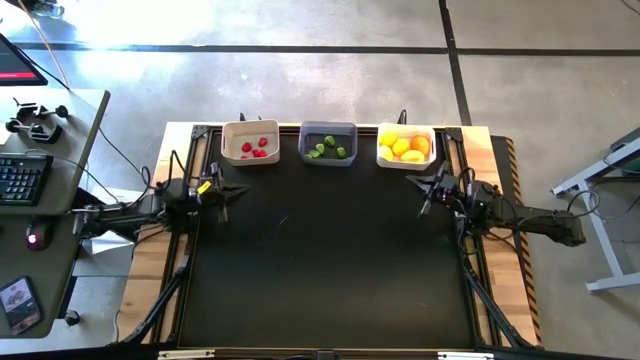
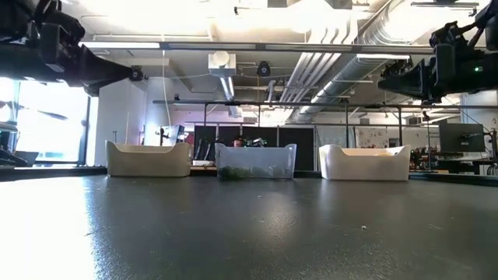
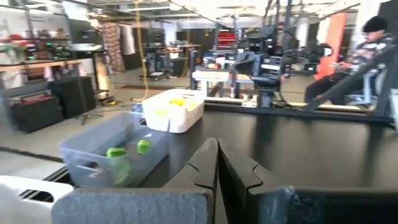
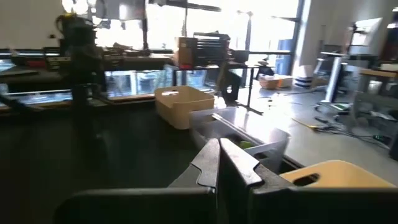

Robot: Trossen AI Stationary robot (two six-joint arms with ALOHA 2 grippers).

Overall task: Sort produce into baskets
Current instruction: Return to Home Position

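Observation:
Three baskets stand in a row at the table's far edge. The cream-white basket [image 1: 250,141] holds small red pieces [image 1: 256,150]. The dark grey basket [image 1: 328,143] holds small green pieces [image 1: 327,147]. The white basket [image 1: 406,146] holds yellow-orange pieces [image 1: 405,148]. My left gripper [image 1: 232,190] is shut and empty near the table's left edge, short of the cream-white basket. My right gripper [image 1: 415,184] is shut and empty near the right edge, short of the white basket. In the left wrist view the shut fingers [image 3: 217,165] meet; in the right wrist view [image 4: 217,163] too.
The black table top [image 1: 320,260] lies between the two arms. A desk with a keyboard [image 1: 22,178] stands left of the table. A person [image 3: 367,50] sits in the room beyond the table.

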